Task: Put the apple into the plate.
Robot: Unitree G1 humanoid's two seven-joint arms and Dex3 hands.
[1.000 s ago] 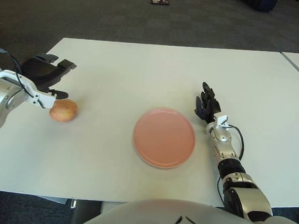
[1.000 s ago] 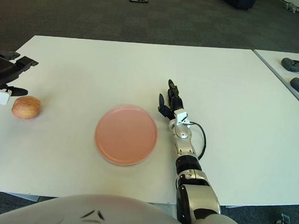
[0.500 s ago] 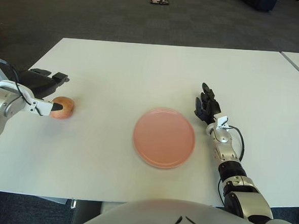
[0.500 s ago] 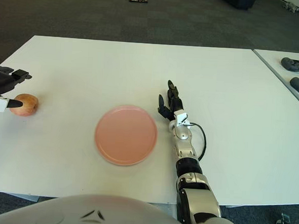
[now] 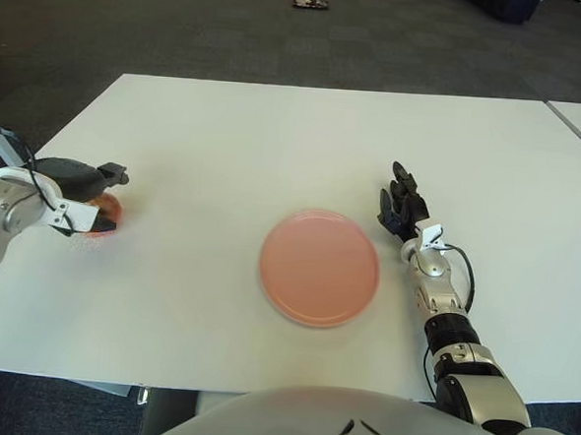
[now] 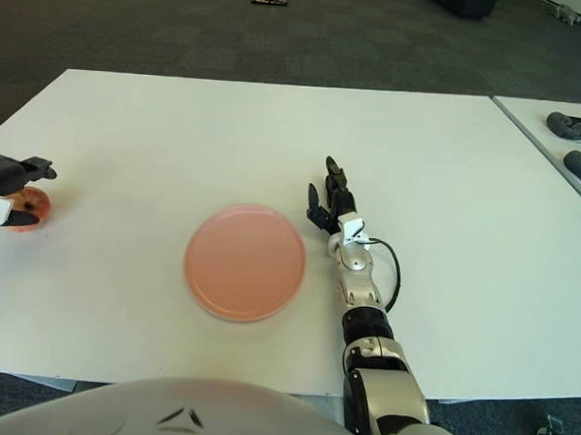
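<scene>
The red-yellow apple [image 5: 104, 208] sits at the far left of the white table [image 5: 276, 138], mostly covered by my left hand [image 5: 112, 203]. Dark fingers [image 5: 81, 174] lie over its top and the thumb curls under its near side, but the hand is still open around the apple. Only a sliver of the fruit [image 6: 32, 202] shows between them. The pink plate [image 5: 319, 267] lies empty at the table's middle, well to the right of the apple. My right hand [image 5: 402, 203] shows just right of the plate, fingers straight and holding nothing.
The table's left edge runs close to my left hand. A second table [image 6: 561, 145] at the right carries two dark devices [image 6: 580, 127]. A small dark object [image 5: 311, 3] lies on the carpet beyond the table.
My left hand dropped over the apple and its fingers stayed open around it; the apple shifted a little to the left. The right hand and plate stayed still.
</scene>
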